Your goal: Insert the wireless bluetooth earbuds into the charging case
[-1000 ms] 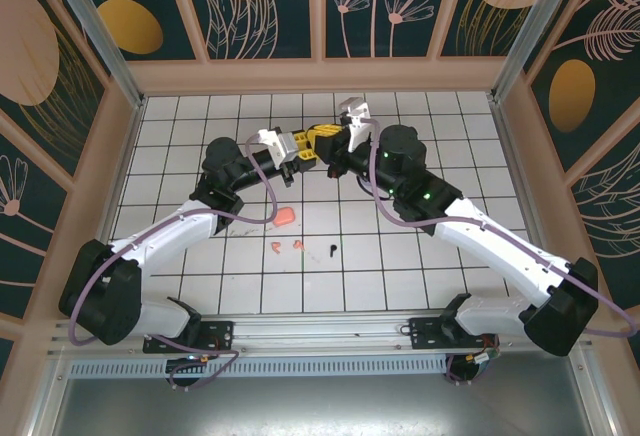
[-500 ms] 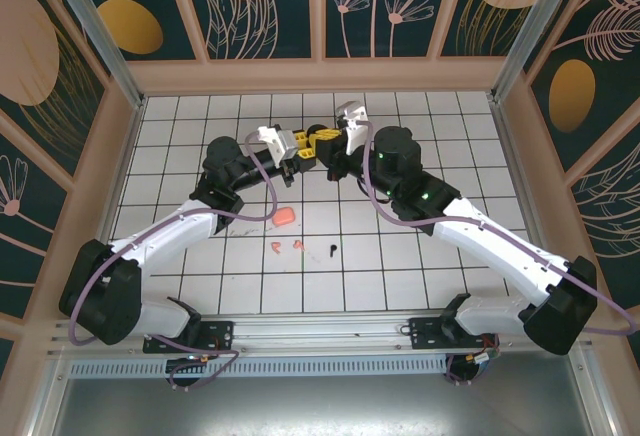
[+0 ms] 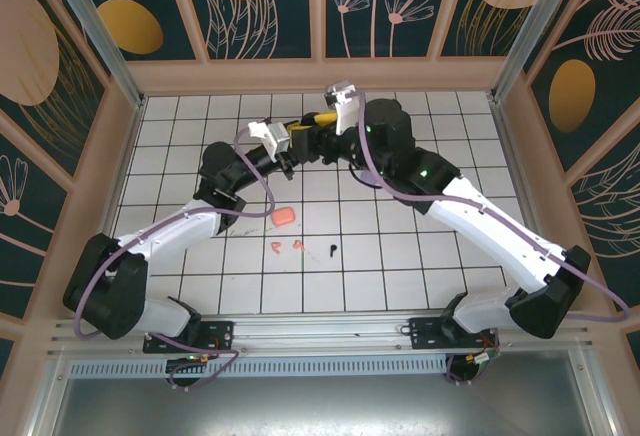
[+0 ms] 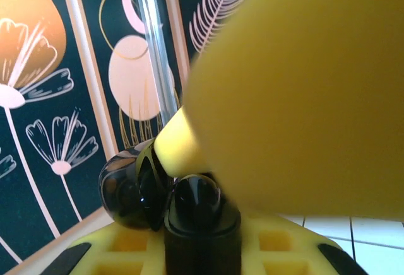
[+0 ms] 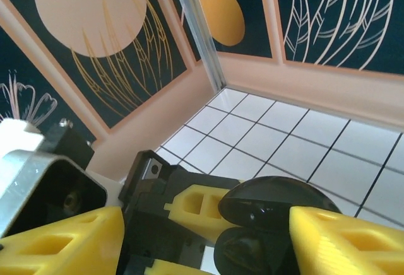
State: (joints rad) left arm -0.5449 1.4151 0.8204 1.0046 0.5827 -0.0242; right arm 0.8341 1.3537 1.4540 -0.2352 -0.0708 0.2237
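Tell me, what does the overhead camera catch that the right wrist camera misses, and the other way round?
Overhead: both arms from base to tip, plus tiny salmon earbuds and a black earbud lying loose on the tiles between them. Right wrist: a close look at a glossy black case sitting between the right gripper's spread yellow fingers, with the left gripper shut on it. Shared: the white tiled floor and the dark flowered walls.

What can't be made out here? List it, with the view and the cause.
Top external: loose earbuds, too small to tell their shapes.
Left wrist: inside of the black case, masked by a blurred yellow finger.
Right wrist: lower half of the black case, cut off by the bottom edge.
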